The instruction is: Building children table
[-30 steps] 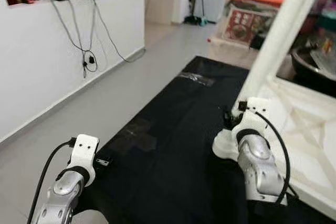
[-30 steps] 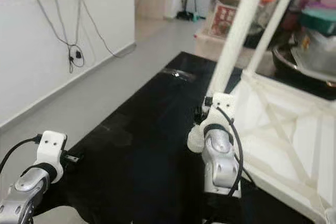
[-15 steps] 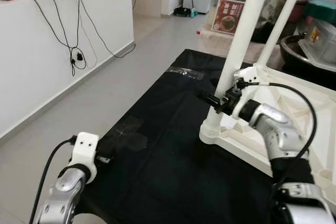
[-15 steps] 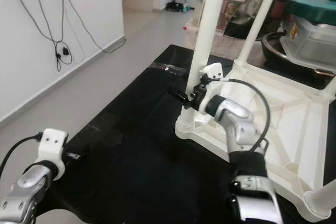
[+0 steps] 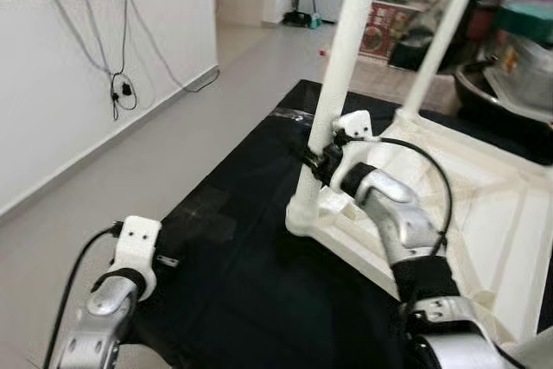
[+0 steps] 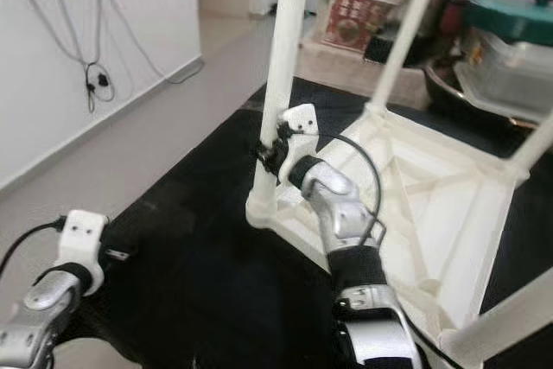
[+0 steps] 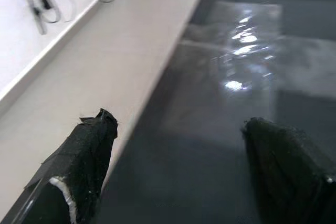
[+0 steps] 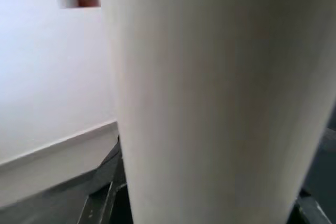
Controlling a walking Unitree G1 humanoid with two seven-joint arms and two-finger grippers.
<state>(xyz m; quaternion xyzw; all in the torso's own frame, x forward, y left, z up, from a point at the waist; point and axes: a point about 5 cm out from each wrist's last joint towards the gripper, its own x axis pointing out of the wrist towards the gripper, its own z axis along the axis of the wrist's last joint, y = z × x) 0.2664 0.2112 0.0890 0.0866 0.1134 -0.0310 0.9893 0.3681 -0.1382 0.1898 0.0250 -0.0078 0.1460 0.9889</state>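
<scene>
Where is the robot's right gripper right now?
The right gripper is at the lower part of the white table leg, just above the near left corner of the upturned white plastic tabletop.

A white table (image 5: pixel 484 187) with white legs (image 5: pixel 341 84) stands on a black mat (image 5: pixel 259 239) over grey floor (image 5: pixel 130 187).

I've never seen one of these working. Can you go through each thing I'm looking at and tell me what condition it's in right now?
Children's table: upside down on the mat, legs pointing up.
Nearest table leg: upright, seated in its corner socket.
Right tool: pressed up against that leg.
Left tool: open, holding nothing, above the mat's edge.
Black mat: flat on the floor, taped patches showing.
Cables: hanging loose down the wall.
</scene>
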